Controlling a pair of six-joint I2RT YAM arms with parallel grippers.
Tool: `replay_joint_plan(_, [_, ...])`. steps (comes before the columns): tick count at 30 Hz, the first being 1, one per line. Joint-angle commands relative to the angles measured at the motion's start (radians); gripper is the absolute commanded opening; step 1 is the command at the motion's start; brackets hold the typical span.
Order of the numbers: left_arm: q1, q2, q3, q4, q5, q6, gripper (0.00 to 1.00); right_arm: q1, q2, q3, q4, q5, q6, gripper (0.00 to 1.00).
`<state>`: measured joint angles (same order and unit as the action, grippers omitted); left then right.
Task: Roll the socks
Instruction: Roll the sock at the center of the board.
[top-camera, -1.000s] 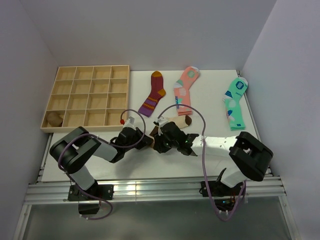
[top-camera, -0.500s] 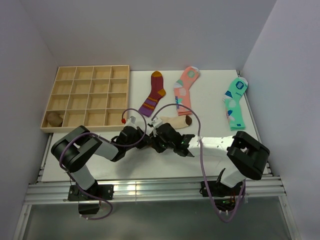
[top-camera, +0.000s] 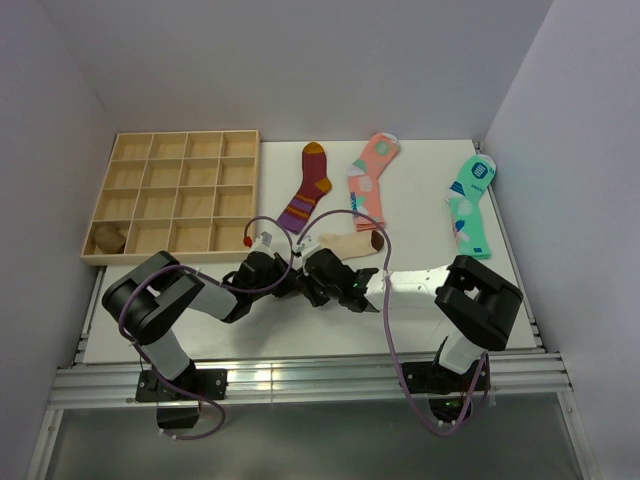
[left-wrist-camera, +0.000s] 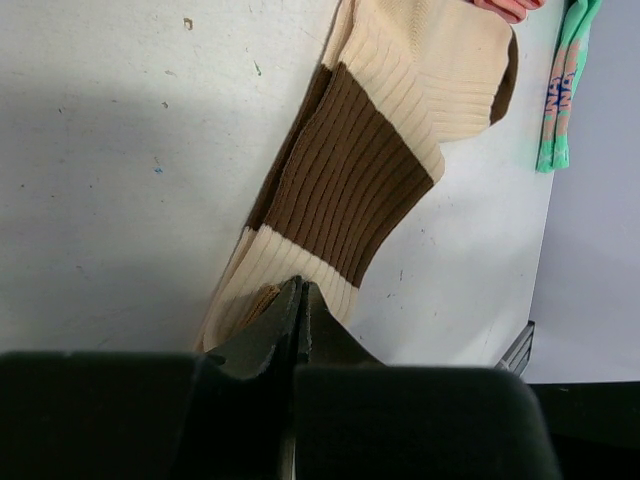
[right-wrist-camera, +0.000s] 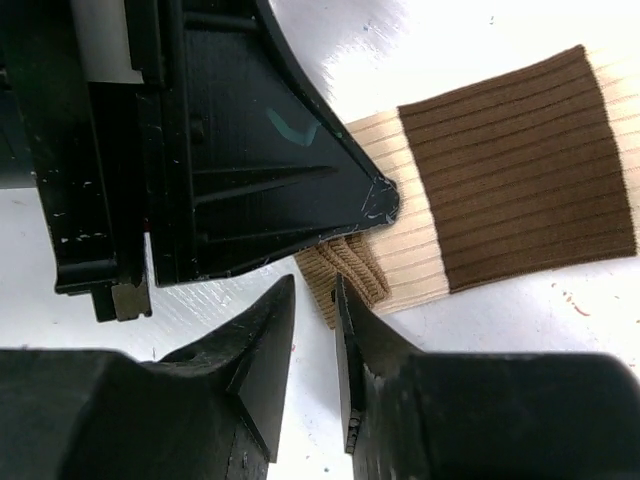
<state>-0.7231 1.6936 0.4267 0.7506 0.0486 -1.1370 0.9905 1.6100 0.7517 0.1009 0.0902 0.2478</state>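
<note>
The beige sock (top-camera: 350, 243) with a dark brown band (left-wrist-camera: 350, 170) and dark toe lies flat at mid table. At its cuff end the brown ribbed edge is folded over on top. My left gripper (left-wrist-camera: 300, 287) is shut, its tips pressed onto the beige cuff (left-wrist-camera: 290, 265) with no fabric showing between them. My right gripper (right-wrist-camera: 315, 290) faces it from the right, slightly open with nothing in the gap, one fingertip (right-wrist-camera: 342, 285) against the brown ribbed edge. From above, both grippers meet at the cuff (top-camera: 300, 280).
A wooden compartment tray (top-camera: 165, 257) stands at the back left, a brown bundle (top-camera: 108, 237) in its near-left cell. A maroon striped sock (top-camera: 307, 186), a pink sock (top-camera: 368, 178) and a mint-green sock (top-camera: 470, 205) lie behind and to the right.
My right gripper has slid left along the sock toward the left gripper, its jaws narrowing then widening a little. The left gripper has stayed shut in place.
</note>
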Motion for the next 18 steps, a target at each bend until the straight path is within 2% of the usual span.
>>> replay_joint_plan(1, [0.001, 0.012, 0.009, -0.060, 0.008, 0.042, 0.04, 0.010, 0.008, 0.040, -0.024, 0.051, -0.013, 0.31])
replay_joint_plan(6, [0.001, 0.011, 0.011, -0.065, 0.008, 0.043, 0.04, 0.011, 0.025, 0.051, -0.058, 0.031, -0.010, 0.42])
replay_joint_plan(18, [0.002, 0.009, 0.023, -0.091, 0.010, 0.060, 0.04, 0.043, 0.038, 0.093, -0.142, 0.114, -0.024, 0.43])
